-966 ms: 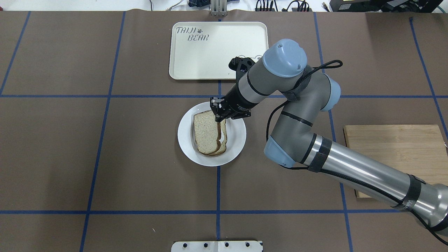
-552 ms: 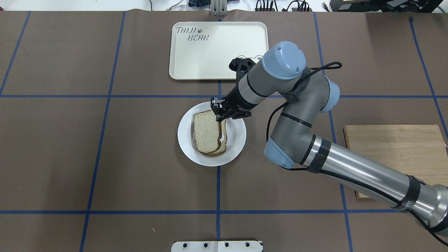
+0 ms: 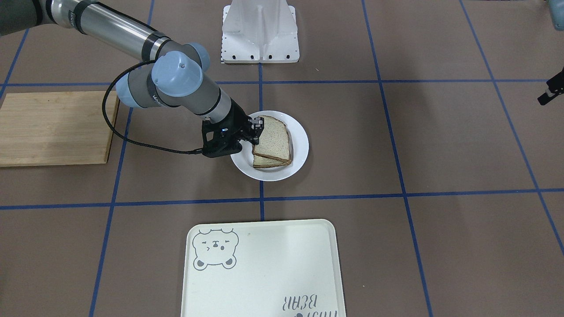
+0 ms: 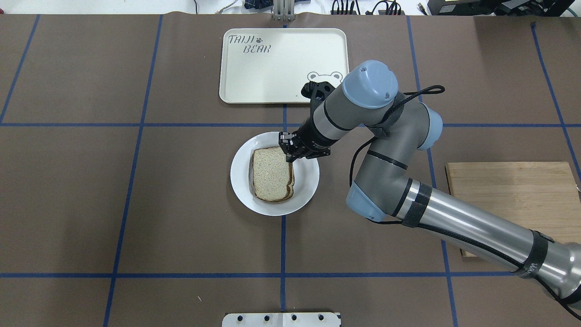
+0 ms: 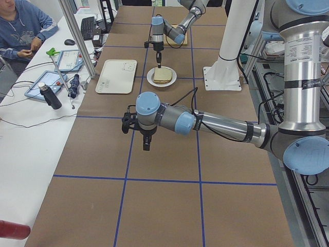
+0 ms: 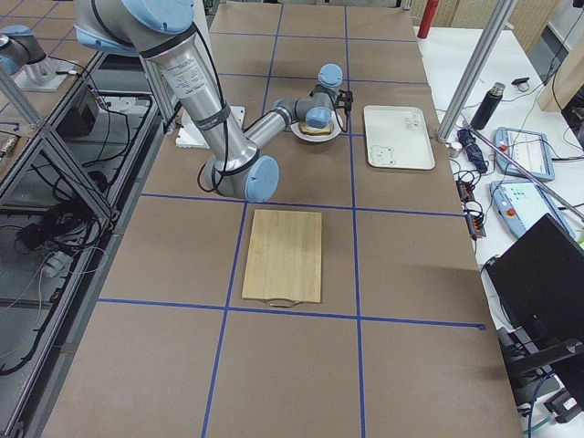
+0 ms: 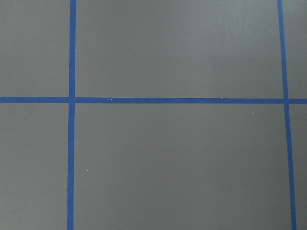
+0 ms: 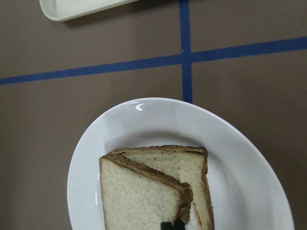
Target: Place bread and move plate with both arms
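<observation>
From the front, we saw the plain tan, dark-crusted bread slice [image 3: 274, 135] lying atop a second similar slice [image 3: 269, 162] on the round, glossy white plate [image 3: 300, 147], mid-table near the cream, bear-printed rectangular tray [image 3: 264, 268]. Overhead, the slim black right gripper [image 4: 290, 157] sat over the bread slice's corner. The left-end view showed the left gripper [image 5: 147, 145] hanging well apart; we could not tell its opening. In the right wrist view, the right gripper's fingertips [image 8: 166, 224] seemed pressed together at the crust.
</observation>
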You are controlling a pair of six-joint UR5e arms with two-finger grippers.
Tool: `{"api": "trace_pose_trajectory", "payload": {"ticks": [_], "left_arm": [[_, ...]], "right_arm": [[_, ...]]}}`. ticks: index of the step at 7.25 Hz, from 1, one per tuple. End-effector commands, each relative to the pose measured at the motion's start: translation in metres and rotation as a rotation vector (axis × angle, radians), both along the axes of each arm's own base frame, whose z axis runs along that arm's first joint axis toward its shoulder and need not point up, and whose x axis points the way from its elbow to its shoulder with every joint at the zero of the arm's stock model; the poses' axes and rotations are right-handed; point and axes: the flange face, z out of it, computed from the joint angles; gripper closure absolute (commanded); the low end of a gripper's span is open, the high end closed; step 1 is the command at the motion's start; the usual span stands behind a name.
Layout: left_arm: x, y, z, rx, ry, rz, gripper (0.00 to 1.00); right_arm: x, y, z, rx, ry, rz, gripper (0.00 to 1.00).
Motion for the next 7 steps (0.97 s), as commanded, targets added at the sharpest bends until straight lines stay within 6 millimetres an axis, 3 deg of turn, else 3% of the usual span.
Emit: {"api": "trace_pose_trajectory", "payload": {"ticks": [1,2,5,6,7], "left_arm": [[-0.001,0.0,-0.002,0.004,0.001,-0.001,0.02],[-0.001,0.001,-0.002,0.004,0.001,-0.001,0.02],[0.003,-0.003,-0.015,-0.034,0.016,-0.045,0.02],[0.008,-0.017,-0.038,-0.049,0.049,-0.109,0.02],[0.04,-0.017,-0.052,-0.064,0.092,-0.119,0.02]], "right_arm": [[-0.003,0.003,0.007,0.006,0.01,-0.009,0.74],[-0.004,0.003,0.007,0.02,0.01,-0.013,0.54],[-0.002,0.004,0.003,0.023,0.004,-0.007,0.34],[0.003,-0.002,0.003,0.009,0.009,0.008,0.25],[0.025,-0.016,0.017,-0.006,0.022,0.034,0.01]]}}
